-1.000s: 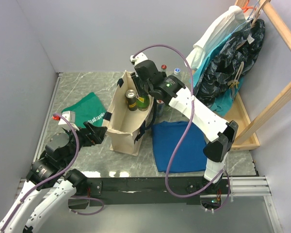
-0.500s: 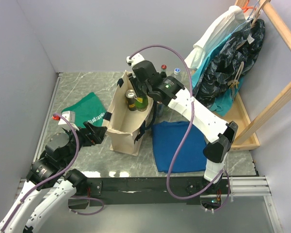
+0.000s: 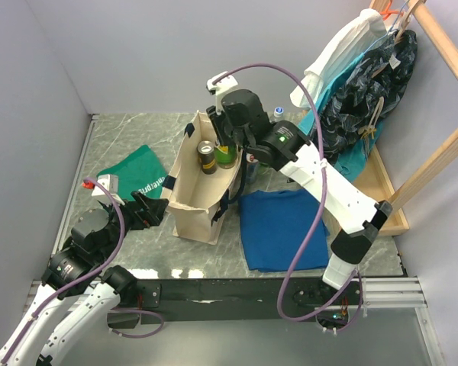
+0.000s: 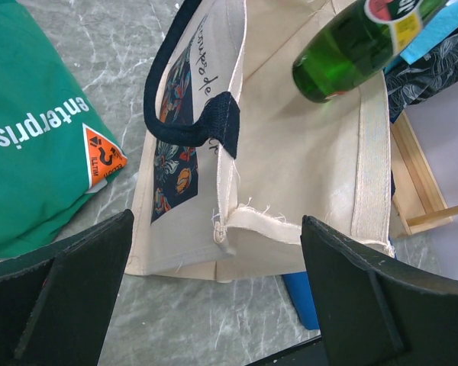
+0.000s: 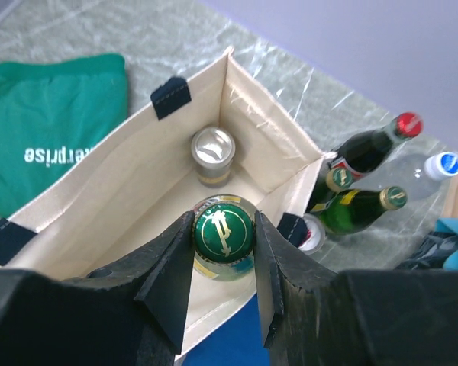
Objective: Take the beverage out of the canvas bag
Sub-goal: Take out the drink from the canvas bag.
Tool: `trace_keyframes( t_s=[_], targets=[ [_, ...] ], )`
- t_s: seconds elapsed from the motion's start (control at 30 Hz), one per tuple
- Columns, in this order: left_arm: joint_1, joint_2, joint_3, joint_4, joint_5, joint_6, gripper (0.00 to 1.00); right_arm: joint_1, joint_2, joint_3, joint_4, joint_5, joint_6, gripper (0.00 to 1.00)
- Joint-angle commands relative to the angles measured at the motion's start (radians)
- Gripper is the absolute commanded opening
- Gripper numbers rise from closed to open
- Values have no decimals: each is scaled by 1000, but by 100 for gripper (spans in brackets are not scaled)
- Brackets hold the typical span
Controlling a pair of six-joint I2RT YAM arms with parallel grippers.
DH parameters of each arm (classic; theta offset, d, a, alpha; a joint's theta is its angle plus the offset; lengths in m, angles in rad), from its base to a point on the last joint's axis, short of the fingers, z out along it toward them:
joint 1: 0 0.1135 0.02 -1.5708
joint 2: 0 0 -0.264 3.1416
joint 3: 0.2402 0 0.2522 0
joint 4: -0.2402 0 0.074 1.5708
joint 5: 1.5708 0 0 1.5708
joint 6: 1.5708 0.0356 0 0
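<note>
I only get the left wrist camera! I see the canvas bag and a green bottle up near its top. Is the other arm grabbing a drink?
Observer: Yes. The right gripper is shut on the top of a green bottle, right over the open mouth of the canvas bag.
Kid: Is anything else inside the bag?
Observer: A silver-topped can stands inside, just beyond the bottle.
Kid: Are there more drinks anywhere?
Observer: Several bottles stand outside the bag on its far side, among them a red-capped bottle and a blue-capped bottle.
</note>
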Motion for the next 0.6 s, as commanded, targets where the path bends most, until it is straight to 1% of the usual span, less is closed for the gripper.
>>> trace_keyframes(
  t_s=[0.0,0.57],
  targets=[
    [4,1,13,43,15,17,96,6,-107,39,204,52,-36,0],
    [4,4,14,43,14,17,96,8,-159,-9,285,75,-55,0]
  ],
)
